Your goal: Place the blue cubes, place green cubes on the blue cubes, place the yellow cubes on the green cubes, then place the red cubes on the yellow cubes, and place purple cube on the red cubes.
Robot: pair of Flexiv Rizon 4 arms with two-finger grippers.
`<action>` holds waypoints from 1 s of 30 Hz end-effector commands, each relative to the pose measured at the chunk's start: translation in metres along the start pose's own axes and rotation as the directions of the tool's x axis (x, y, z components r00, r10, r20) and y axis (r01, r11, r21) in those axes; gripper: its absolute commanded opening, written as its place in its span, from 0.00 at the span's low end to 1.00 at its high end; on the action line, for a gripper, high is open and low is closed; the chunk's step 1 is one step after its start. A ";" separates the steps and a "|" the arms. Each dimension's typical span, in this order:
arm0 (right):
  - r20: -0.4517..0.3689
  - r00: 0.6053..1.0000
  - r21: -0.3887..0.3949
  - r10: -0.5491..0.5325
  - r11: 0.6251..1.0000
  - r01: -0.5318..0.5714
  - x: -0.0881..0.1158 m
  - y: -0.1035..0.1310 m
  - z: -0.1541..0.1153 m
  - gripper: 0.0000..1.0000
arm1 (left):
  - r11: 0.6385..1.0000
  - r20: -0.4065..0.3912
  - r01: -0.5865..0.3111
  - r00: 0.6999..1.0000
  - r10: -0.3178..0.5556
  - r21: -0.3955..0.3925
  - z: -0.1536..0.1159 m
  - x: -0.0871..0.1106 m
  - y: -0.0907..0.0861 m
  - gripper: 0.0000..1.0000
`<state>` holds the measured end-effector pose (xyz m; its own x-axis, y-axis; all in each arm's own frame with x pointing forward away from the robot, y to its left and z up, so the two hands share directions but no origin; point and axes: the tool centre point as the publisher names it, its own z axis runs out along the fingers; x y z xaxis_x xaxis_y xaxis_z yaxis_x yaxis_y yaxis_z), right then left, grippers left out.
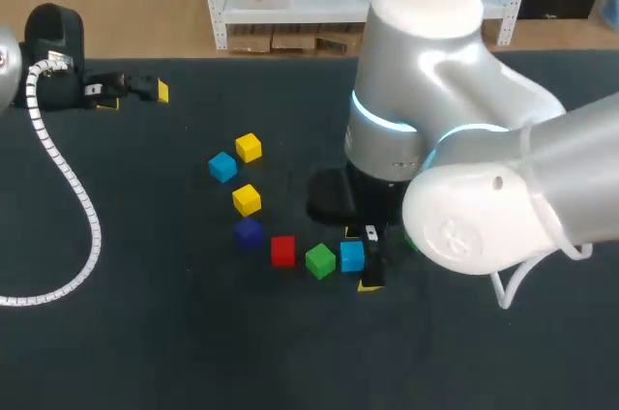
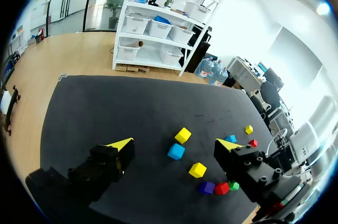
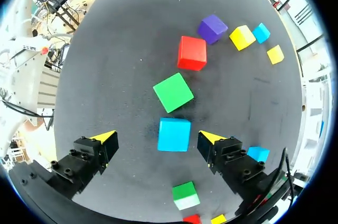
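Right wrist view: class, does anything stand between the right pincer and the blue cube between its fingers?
Nothing visible does. The blue cube lies between the open fingers of the right pincer, untouched, with a gap on either side. The green cube sits just ahead of it, apart and out of the way.

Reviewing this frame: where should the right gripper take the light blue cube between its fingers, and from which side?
Probably from straight above, on the two opposite side faces of the light blue cube that face the right gripper's open fingers. The cube lies flat, roughly square to them, and both those faces are free; the green cube ahead sits apart, out of the way.
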<state>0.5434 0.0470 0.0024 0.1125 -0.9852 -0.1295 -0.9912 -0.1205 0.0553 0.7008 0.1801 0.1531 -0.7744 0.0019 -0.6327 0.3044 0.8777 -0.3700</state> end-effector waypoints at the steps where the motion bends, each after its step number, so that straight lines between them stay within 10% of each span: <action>1: -0.011 1.000 -0.008 0.001 1.000 -0.001 -0.006 -0.010 0.009 0.82 | 1.000 0.007 -0.003 1.000 0.003 0.016 -0.001 0.002 0.003 1.00; 7: -0.018 1.000 0.020 0.007 1.000 -0.006 -0.007 -0.016 0.009 0.02 | 1.000 0.007 -0.003 1.000 0.003 0.016 -0.001 0.002 0.003 1.00; 30: -0.054 0.994 0.049 0.100 0.994 -0.097 -0.002 -0.099 0.002 0.00 | 1.000 0.007 -0.003 1.000 0.003 0.016 -0.001 0.002 0.003 1.00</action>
<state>0.6304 0.0557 -0.0012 0.0169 -0.9969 -0.0771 -0.9999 -0.0168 -0.0018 0.7008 0.1800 0.1531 -0.7744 0.0019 -0.6328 0.3044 0.8777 -0.3700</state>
